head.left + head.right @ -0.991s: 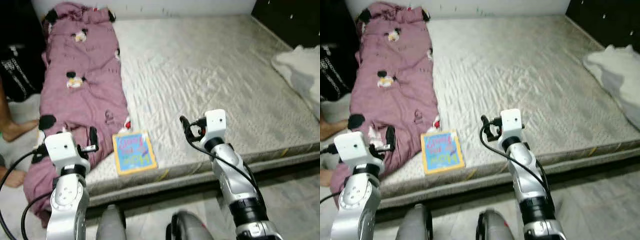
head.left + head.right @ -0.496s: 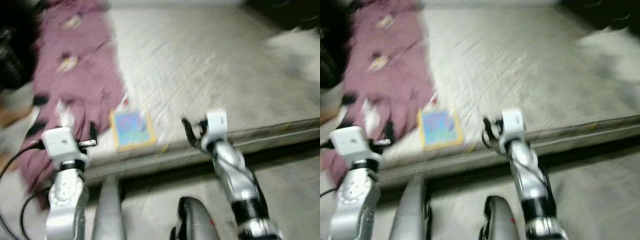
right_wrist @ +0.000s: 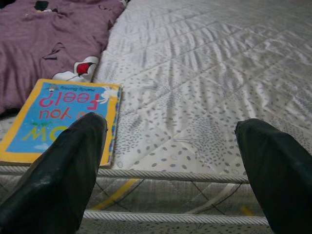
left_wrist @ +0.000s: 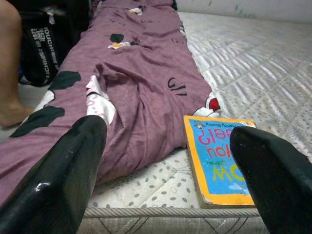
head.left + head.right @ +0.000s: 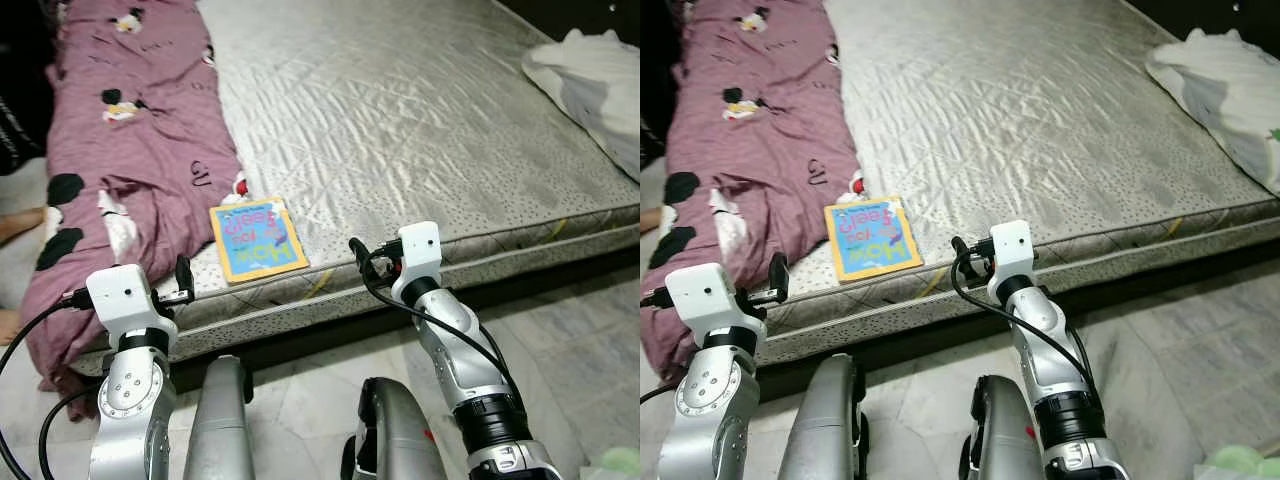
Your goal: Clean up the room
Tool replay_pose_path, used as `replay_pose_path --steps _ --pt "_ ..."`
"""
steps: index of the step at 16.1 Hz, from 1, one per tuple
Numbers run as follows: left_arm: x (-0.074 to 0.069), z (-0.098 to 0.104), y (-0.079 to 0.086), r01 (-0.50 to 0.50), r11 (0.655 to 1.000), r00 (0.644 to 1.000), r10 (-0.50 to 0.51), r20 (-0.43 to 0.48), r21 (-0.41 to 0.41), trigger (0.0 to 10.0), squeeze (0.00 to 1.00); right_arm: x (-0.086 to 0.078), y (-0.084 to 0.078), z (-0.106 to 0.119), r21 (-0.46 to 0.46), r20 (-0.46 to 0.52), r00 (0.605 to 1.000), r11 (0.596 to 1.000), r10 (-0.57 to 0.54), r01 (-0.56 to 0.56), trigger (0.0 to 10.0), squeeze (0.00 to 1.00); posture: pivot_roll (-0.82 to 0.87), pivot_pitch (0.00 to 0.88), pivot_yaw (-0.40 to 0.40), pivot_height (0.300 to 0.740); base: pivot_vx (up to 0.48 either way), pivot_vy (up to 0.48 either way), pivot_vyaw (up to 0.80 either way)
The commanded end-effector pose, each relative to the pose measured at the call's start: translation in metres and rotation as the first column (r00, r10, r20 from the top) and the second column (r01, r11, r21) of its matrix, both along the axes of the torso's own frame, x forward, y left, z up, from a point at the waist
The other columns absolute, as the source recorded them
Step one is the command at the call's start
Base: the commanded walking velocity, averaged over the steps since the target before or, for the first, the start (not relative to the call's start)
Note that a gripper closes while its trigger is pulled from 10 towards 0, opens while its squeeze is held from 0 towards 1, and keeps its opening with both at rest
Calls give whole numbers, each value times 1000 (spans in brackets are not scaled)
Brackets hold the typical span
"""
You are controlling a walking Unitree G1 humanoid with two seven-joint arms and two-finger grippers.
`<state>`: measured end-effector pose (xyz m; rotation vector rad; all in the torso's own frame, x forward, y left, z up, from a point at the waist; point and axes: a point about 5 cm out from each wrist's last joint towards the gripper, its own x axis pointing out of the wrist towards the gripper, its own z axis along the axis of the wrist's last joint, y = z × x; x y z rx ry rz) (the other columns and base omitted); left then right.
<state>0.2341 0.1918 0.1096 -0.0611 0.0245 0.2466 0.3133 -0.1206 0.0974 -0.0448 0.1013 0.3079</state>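
Left gripper [image 5: 183, 283]: raised at the near edge of the mattress, in front of the purple blanket; fingers [image 4: 53, 180] spread wide apart, nothing between them.
Right gripper [image 5: 358, 256]: raised at the near edge of the mattress, just right of the book; fingers [image 3: 58, 180] spread wide apart, nothing between them.
Floor [image 5: 590, 340]: pale tiles in front of the mattress, beneath both arms.
Mattress [image 5: 400, 110]: grey quilted surface lying on a dark base, with a dotted side band and piped edge along its near side.
Book [image 5: 257, 239]: flat on the mattress close to the near edge, between the two grippers; yellow border, blue cover with coloured lettering; its left edge lies just beside the blanket, possibly touching.
Purple blanket [image 5: 130, 150]: crumpled lengthwise along the left side of the mattress, with cartoon-mouse prints; its near end hangs over the mattress corner toward the floor.
Person's foot [image 5: 18, 224]: bare, on the floor left of the blanket.
Black bag [image 4: 41, 46]: on the floor left of the blanket, white lettering on its side.
White bedding [image 5: 590, 75]: bunched at the far right edge of the mattress, well apart from the book.
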Motion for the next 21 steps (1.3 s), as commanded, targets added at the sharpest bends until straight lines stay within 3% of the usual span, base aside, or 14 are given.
replay_pose_path --steps 1,10,16,21 --pt "0 3 0 -2 1000 1000 2 10 -9 10000 0 2 1 3 -8 9 1000 1000 14 -14 10000 0 62 142 -45 576 0 0 0" --pt "1 4 0 8 999 999 -6 35 -33 10000 0 3 2 -1 -15 -14 999 999 37 -37 10000 0 65 126 -47 567 0 0 0" --pt "2 6 -4 31 998 999 -29 44 -46 10000 0 3 5 0 -42 0 998 997 66 -66 10000 0 67 128 -51 567 295 0 423" --pt "3 4 -4 39 998 999 -38 25 -54 10000 0 4 5 0 -29 -9 998 998 62 -62 10000 0 65 141 -49 567 257 0 0"
